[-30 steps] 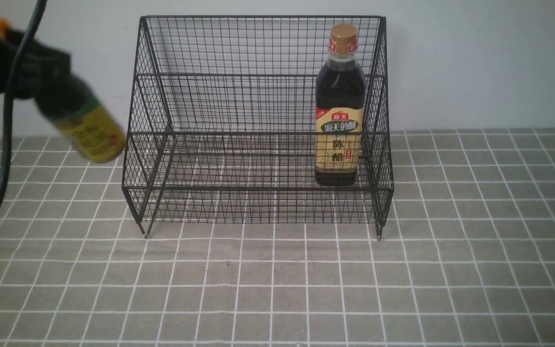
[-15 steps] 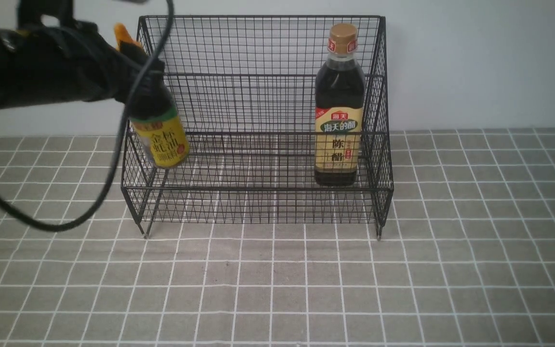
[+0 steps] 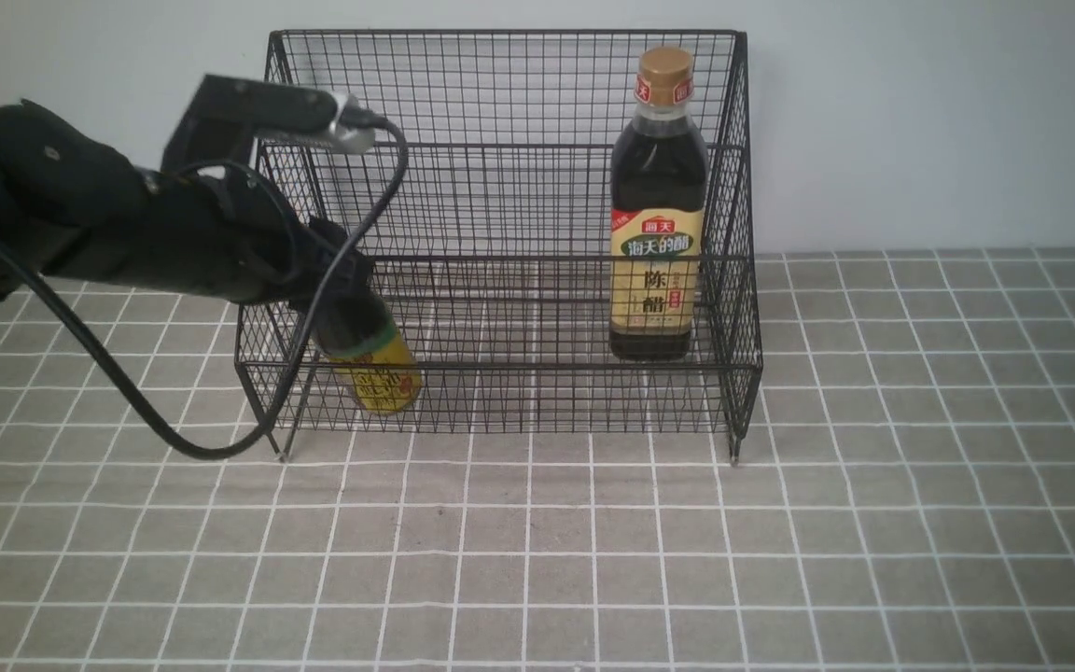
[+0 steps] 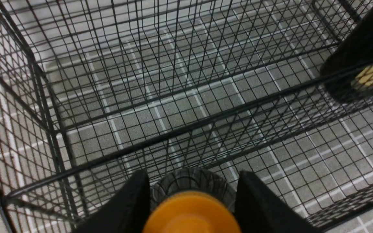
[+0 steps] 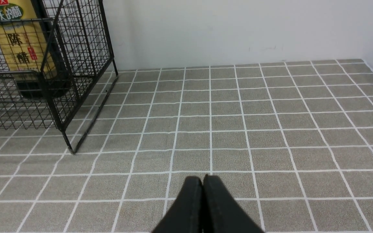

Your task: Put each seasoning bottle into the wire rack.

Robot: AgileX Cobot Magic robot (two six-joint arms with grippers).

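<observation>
On the tiled tabletop (image 3: 780, 523), against the pale wall: black wire rack (image 3: 500, 93), two-tiered, standing on its feet. Inside its upper tier, toward the right end: tall bottle (image 3: 657, 205) with tan cap, upright. At the left end of the lower tier: left gripper (image 3: 337, 280), clamped around the neck of the short bottle (image 3: 374, 369), tilted, yellow label low behind the front mesh, orange cap (image 4: 191, 213) between the fingers (image 4: 131, 204). Well apart over bare tiles: right gripper (image 5: 202, 184), pressed together, empty.
</observation>
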